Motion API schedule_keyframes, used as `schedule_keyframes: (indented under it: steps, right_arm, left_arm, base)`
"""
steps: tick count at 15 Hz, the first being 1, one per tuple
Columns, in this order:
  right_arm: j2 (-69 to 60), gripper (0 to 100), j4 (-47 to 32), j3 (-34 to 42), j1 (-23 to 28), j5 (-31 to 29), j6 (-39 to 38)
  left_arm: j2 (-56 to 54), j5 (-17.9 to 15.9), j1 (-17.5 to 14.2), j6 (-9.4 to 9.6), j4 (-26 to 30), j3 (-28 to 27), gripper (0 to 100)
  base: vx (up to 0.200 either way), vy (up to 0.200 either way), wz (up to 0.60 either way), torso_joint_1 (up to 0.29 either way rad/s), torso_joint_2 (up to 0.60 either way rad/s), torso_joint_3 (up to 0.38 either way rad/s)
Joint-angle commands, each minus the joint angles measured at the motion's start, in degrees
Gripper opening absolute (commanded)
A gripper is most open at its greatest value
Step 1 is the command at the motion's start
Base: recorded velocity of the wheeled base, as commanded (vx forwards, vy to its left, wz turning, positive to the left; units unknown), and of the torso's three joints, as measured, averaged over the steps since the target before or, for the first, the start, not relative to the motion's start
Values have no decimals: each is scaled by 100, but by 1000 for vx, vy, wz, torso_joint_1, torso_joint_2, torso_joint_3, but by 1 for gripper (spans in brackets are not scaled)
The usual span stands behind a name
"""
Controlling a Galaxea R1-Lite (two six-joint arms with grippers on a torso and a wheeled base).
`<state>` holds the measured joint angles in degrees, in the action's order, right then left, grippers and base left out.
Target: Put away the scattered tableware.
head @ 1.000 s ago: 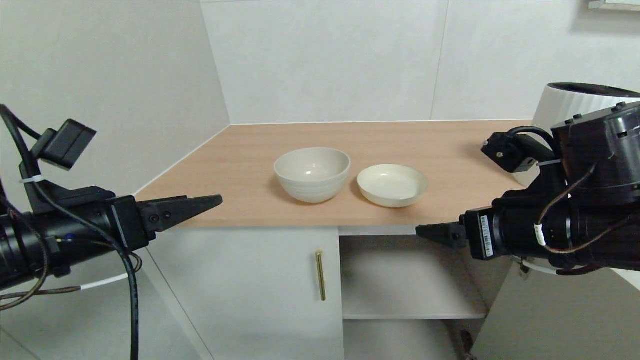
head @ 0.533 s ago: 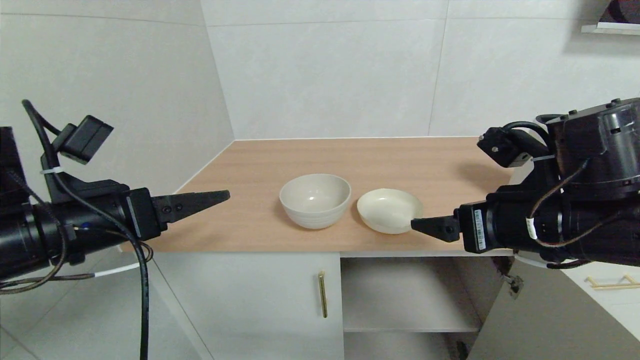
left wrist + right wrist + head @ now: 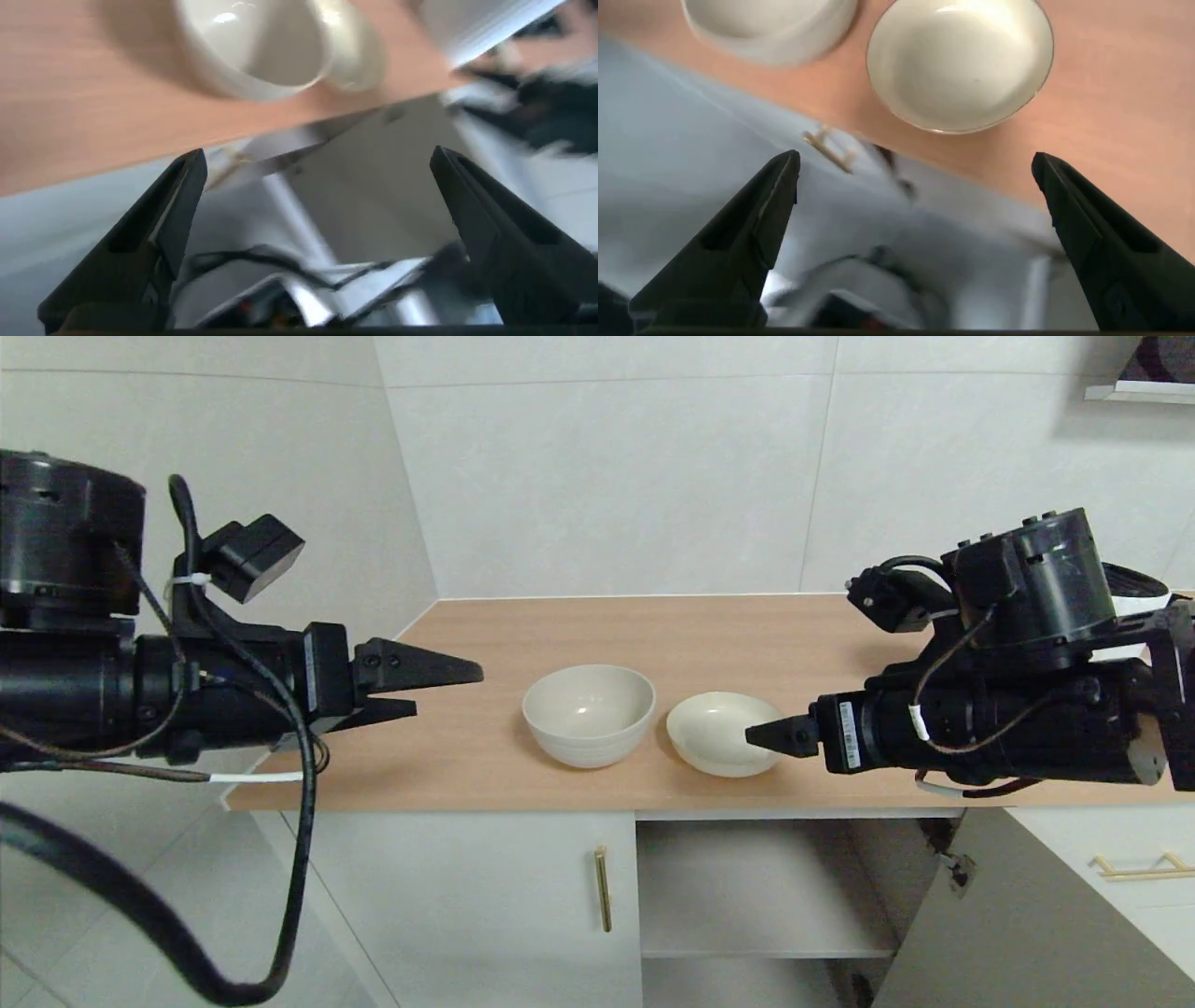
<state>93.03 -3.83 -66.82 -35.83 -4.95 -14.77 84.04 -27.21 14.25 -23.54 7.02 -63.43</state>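
Jaws both wide open, empty, flanking bowl [image 3: 588, 714], dish [image 3: 721, 733].

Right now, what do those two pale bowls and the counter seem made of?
The deep greyish-white bowl: likely glazed ceramic, glint inside. The shallow cream bowl: probably ceramic too, smooth sheen. The tan countertop: wood or wood-look laminate, matte, faint grain.

Black cylindrical arms [image 3: 1027, 728], pointed fingers [image 3: 439, 669], looping cables [image 3: 299, 859], white cable ties [image 3: 189, 584]

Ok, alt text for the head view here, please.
Two pale bowls sit side by side on a wooden counter, the deep bowl left of the shallow bowl. The left gripper and right gripper flank them, pointing inward.
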Motion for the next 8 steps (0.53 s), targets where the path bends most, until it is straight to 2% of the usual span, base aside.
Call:
schedule_keyframes:
  steps: [1,2,3,4,5,7,8]
  right_arm:
    - [400,100,-663,-886,14,-15,-790]
    - [559,100,-865,-1123,94,-24,-1001]
    - [726,100,-865,-1264,146,-41,-1186]
    - [901,100,-865,-1360,155,-155,-1353]
    - [1112,100,-856,-1448,164,-489,-1440]
    - [1367,100,-777,-1475,173,-709,-1449]
    - [1438,100,-725,-1475,190,-727,-1458]
  left_arm:
    - [482,471,324,-116,27,-284,100]
    - [895,1236,456,-133,27,-390,100]
    - [1325,1948,614,-230,1,-521,100]
    - [1650,2378,719,-476,-25,-697,100]
    - [1932,2633,842,-880,-69,-899,100]
    - [2178,2686,869,-1126,-184,-1014,100]
    - [2257,2695,869,-1144,-315,-1005,100]
  base:
    - [0,0,0,0,0,0]
    - [0,0,0,0,0,0]
    - [0,0,0,0,0,0]
    - [0,0,0,0,0,0]
    - [0,0,0,0,0,0]
    - [0,0,0,0,0,0]
    - [0,0,0,0,0,0]
